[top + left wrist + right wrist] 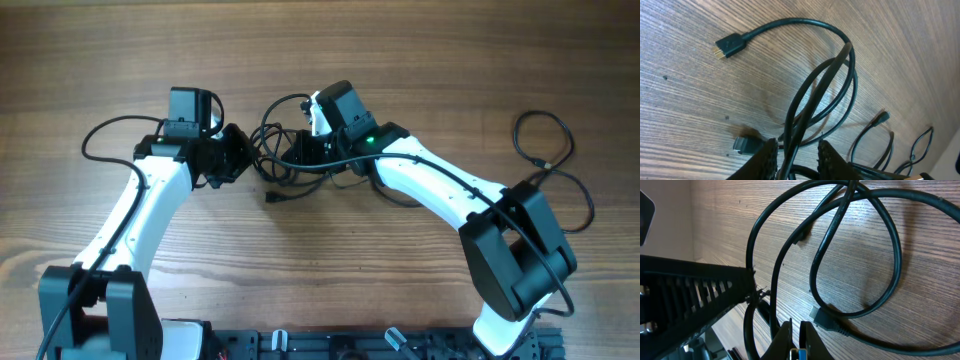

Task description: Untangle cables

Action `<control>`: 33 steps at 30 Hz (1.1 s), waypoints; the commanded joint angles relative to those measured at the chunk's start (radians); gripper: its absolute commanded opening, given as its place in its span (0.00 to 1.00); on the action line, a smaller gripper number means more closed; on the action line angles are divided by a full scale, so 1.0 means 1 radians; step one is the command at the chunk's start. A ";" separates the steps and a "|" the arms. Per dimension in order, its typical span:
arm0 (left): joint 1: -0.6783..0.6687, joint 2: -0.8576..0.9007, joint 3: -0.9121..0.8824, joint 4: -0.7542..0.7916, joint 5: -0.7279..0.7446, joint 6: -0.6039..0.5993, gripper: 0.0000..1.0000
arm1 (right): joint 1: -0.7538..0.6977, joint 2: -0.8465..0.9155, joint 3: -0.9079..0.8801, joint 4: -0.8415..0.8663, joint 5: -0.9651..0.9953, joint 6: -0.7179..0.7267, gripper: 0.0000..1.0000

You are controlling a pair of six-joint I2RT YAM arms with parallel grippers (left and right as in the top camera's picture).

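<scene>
The cables (pixel 272 140) lie as a knot of thin black loops at the middle of the table, with one plug end (pixel 277 197) trailing toward the front. My left gripper (pixel 240 160) is at the knot's left side. In the left wrist view its jaws (pixel 797 156) stand apart around two rising strands (pixel 810 95), with a gap on the right, beyond a loop ending in a plug (pixel 730 46). My right gripper (pixel 297 150) is at the knot's right side. In the right wrist view it (pixel 799 330) is shut, beside looped strands and a plug (pixel 821 317).
A separate thin black cable (pixel 555 150) lies in a loose loop at the far right of the wooden table (pixel 120 60). The left arm's black body (pixel 695 290) stands close to my right gripper. The arm bases (pixel 330 345) line the front edge.
</scene>
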 commanded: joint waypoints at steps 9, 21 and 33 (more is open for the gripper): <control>-0.005 0.024 -0.013 0.003 -0.028 0.016 0.29 | -0.005 0.013 -0.008 0.006 0.013 0.012 0.04; -0.005 0.030 -0.013 0.003 -0.032 0.016 0.28 | -0.005 0.013 -0.008 0.006 0.013 0.013 0.04; -0.003 0.057 -0.010 0.018 0.000 0.011 0.04 | -0.005 0.013 -0.008 0.002 0.027 0.008 0.04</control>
